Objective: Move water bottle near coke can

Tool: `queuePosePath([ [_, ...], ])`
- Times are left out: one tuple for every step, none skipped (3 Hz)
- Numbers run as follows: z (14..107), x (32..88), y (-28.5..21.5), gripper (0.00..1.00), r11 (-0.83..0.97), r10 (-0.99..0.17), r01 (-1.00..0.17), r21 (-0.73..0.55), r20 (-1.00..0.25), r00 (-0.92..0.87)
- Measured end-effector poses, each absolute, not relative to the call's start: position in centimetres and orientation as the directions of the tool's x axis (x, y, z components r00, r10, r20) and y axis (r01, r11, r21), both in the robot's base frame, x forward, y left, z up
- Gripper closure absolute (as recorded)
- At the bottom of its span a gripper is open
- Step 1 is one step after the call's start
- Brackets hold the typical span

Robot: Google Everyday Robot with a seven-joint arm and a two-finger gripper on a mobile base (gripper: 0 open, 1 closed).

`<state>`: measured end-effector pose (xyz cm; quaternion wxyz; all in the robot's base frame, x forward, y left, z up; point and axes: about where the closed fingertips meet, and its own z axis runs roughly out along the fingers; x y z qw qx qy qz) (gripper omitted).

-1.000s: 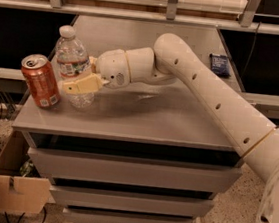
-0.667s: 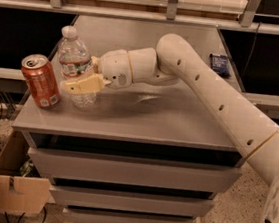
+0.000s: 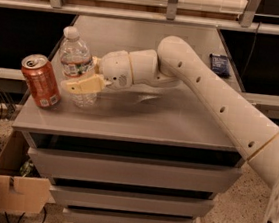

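The water bottle [image 3: 75, 58], clear ribbed plastic with a white cap and a label band, stands upright at the left of the grey table top [image 3: 168, 122]. The coke can [image 3: 41, 80], orange-red with a silver top, stands upright just left of it, a small gap apart, near the table's left edge. My gripper [image 3: 76, 79] reaches in from the right and is opening around the bottle's lower half. One pale finger [image 3: 84, 84] crosses the bottle's front; the other is hidden behind it.
A small dark blue packet [image 3: 219, 64] lies at the table's far right. Metal shelf rails [image 3: 170, 17] run along the back. Drawers [image 3: 132, 170] sit under the table top. An open cardboard box [image 3: 15, 182] stands on the floor at the lower left.
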<state>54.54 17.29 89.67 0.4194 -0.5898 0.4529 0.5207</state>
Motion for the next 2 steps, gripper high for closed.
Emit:
queuePosePath([
  [89.63,54.64,17.38,0.36,-0.237,-0.091,-0.971,-0.025,-0.995,0.048],
  [89.57,54.67,17.42,0.13,-0.239,-0.087,-0.971,-0.024,-0.995,0.046],
])
